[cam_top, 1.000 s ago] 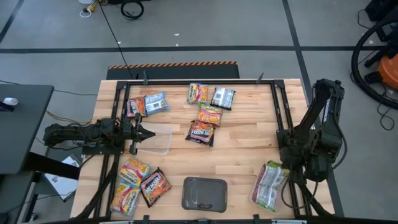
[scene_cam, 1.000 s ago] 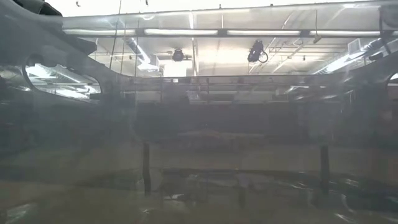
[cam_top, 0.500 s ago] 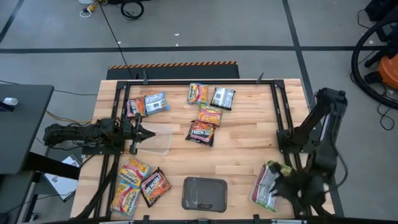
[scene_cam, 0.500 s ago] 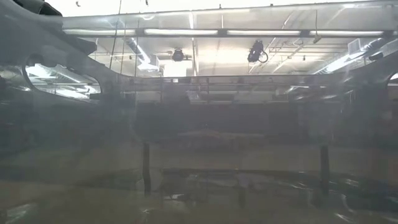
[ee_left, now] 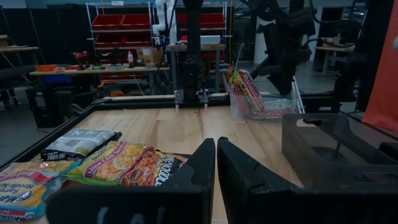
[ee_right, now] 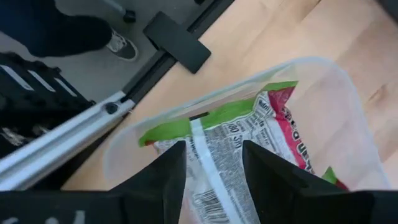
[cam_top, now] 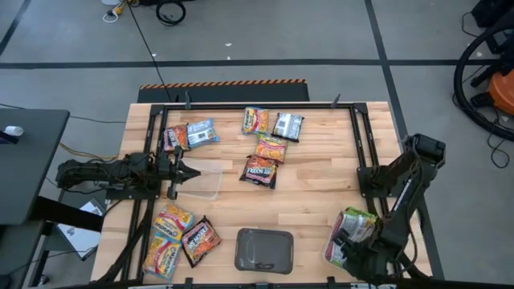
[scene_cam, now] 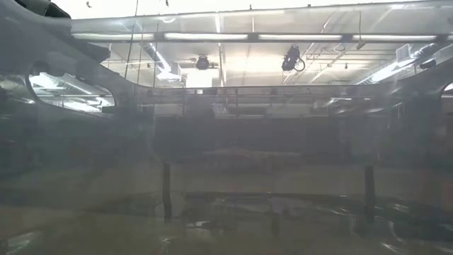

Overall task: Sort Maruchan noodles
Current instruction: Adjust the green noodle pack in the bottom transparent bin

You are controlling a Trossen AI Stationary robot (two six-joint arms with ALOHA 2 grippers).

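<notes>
Several Maruchan noodle packets lie loose on the wooden table: a group at the far middle (cam_top: 271, 148), two at the far left (cam_top: 189, 135), three at the near left (cam_top: 177, 237). More green-and-pink packets (cam_top: 351, 233) fill a clear tub (ee_right: 348, 106) at the near right. My right gripper (cam_top: 357, 250) points down over that tub, open; in the right wrist view its fingers (ee_right: 212, 149) stand on either side of the top packet's white back seam (ee_right: 205, 155). My left gripper (cam_top: 178, 172) waits at the left, shut and level (ee_left: 216, 149). My right gripper comes from above at the top packet in the tub, its open fingers (ee_right: 174, 174) astride the seam on the packet's printed back. I cannot tell whether the fingertips touch the packet. The packet rests in the tub on the others.
A second clear tub (cam_top: 206, 178) stands right in front of my left gripper. A grey rounded tray (cam_top: 263, 249) sits at the near middle. A black frame rail (cam_top: 363, 144) runs along the table's sides. The middle of the table shows bare wood (cam_top: 313, 193).
My right gripper has swung from beside its base toward the table's near edge and down, ending over the tub of packets at the near right, and it has rolled about its own axis on the way. The packets on the table have stayed where they were.
</notes>
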